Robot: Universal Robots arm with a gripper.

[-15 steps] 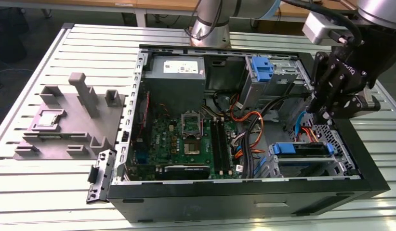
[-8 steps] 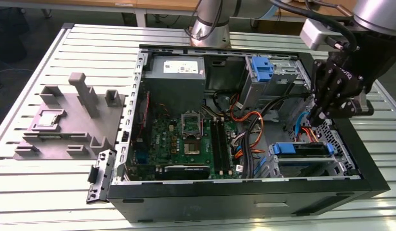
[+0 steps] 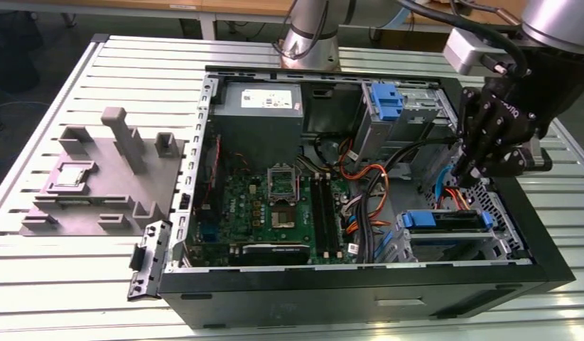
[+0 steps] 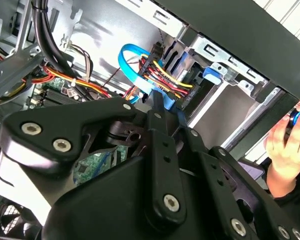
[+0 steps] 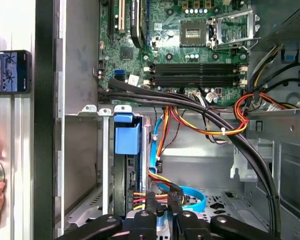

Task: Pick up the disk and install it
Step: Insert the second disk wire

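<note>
**Disk seated in the lower drive cage of an open computer case, gripper poised beside its cabled end.**

The disk (image 3: 442, 220), in a blue plastic carrier, stands on edge in the metal cage (image 3: 508, 229) at the exterior view's lower right. It is judged rigid, fairly heavy for its size, and sensitive to shock. The stiff carrier edges and its blue tab (image 5: 126, 140) offer the safest hold, rather than the smooth metal faces. The gripper (image 3: 482, 170) hangs just above the red-and-yellow power leads (image 5: 162, 186) and the flat blue data cable (image 5: 190, 192). The claw is partly open. Beyond lie the green motherboard (image 3: 273, 206) and the black sheet-steel case (image 3: 368, 288).
</note>
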